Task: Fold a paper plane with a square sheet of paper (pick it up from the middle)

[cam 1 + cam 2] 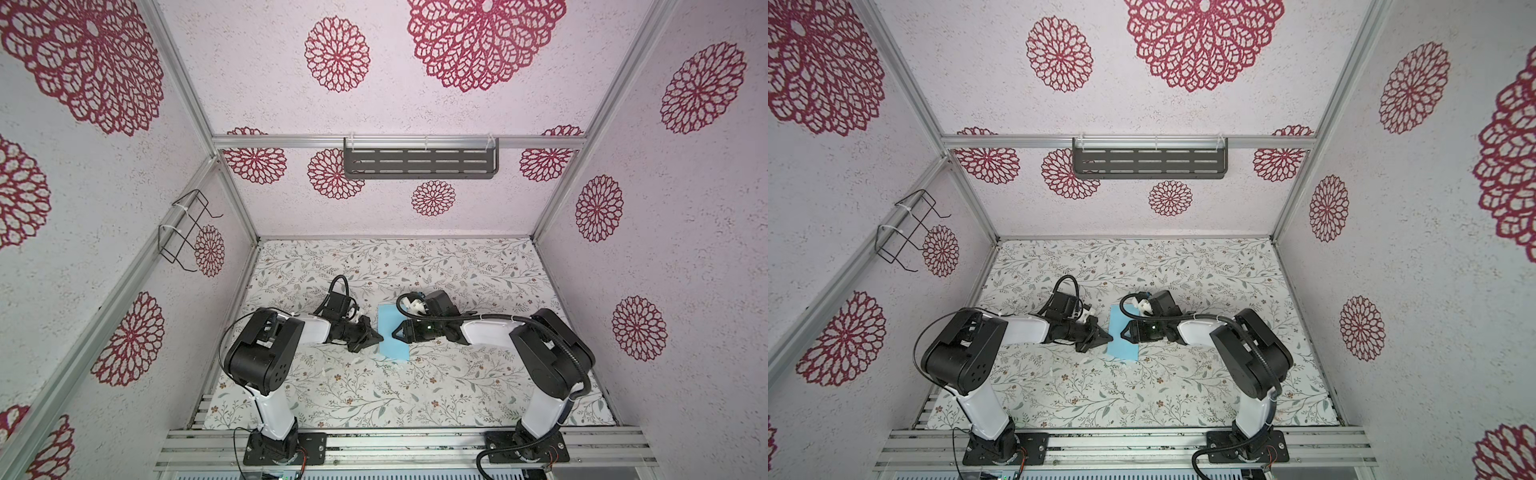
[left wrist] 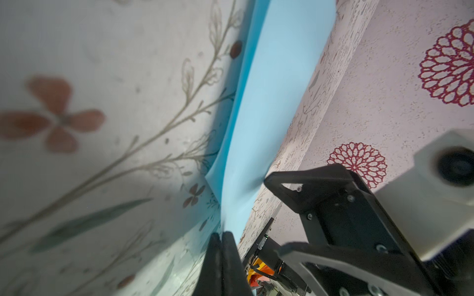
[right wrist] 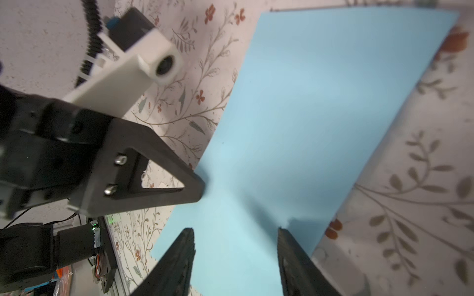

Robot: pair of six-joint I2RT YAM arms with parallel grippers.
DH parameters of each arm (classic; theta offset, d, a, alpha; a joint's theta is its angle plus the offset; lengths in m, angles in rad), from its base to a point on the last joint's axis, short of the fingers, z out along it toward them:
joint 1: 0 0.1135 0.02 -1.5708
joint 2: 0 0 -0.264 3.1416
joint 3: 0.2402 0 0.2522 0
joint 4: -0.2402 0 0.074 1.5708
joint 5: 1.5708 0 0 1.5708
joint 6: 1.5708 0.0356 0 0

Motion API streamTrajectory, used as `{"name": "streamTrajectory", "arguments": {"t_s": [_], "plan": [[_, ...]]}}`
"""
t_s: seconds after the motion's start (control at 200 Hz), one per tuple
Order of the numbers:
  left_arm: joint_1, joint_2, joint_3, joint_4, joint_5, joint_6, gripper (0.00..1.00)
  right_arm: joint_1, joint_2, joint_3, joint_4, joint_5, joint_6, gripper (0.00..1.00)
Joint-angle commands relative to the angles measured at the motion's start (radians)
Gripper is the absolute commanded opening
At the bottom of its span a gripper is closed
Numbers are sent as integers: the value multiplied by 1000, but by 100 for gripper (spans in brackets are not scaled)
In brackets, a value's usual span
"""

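A thin, matte light-blue sheet of paper point(image 1: 390, 319) lies near the middle of the bench point(image 1: 374, 395), whose pale covering is printed with grey-green sprigs and small rust-red flowers. In both top views the sheet sits between the two arms and reads as an oblong taller than it is wide; whether it has been folded cannot be told. The black left pincer point(image 1: 379, 337) reaches in from the left with its fingers pressed together on the edge of the sheet that faces it. In the left wrist view the blue paper point(image 2: 269, 102) narrows down into the closed fingertips of the left pincer point(image 2: 221, 234), and that edge is lifted off the bench with a shadow under it. From the right wrist view the paper point(image 3: 320, 102) looks smooth where the left pincer point(image 3: 201, 185) grips it. The black right pincer point(image 3: 234, 232) hangs over the opposite side of the sheet with its fingers well apart and nothing between them but flat paper below; whether the fingertips touch the sheet cannot be told. In a top view the right pincer point(image 1: 1123, 332) faces the left pincer, close to it but apart.
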Motion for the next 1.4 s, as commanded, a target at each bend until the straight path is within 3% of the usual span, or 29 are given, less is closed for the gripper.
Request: {"name": "streamTrajectory", "arguments": {"t_s": [0.0,0.095,0.21,0.535,0.75,0.851,1.096,1.396], "plan": [[3,-35,25,-48,-33,-51,0,35,-121,-31,29,140,-164,63],[2,-53,30,-66,-49,-87,0,87,-180,-81,59,280,-270,64],[2,-59,41,-79,-58,-118,0,143,-218,-132,113,365,-379,63],[-3,-62,47,-78,-61,-165,0,274,-150,-175,236,380,-592,64],[-5,-60,51,-77,-58,-171,0,306,-75,-154,276,412,-627,65],[-5,-59,53,-78,-56,-171,0,309,-50,-143,288,434,-637,59],[-7,-61,53,-83,-57,-167,0,308,-50,-148,301,447,-644,31],[-5,-74,53,-102,-60,-158,7,309,-63,-175,336,448,-629,18]]}}
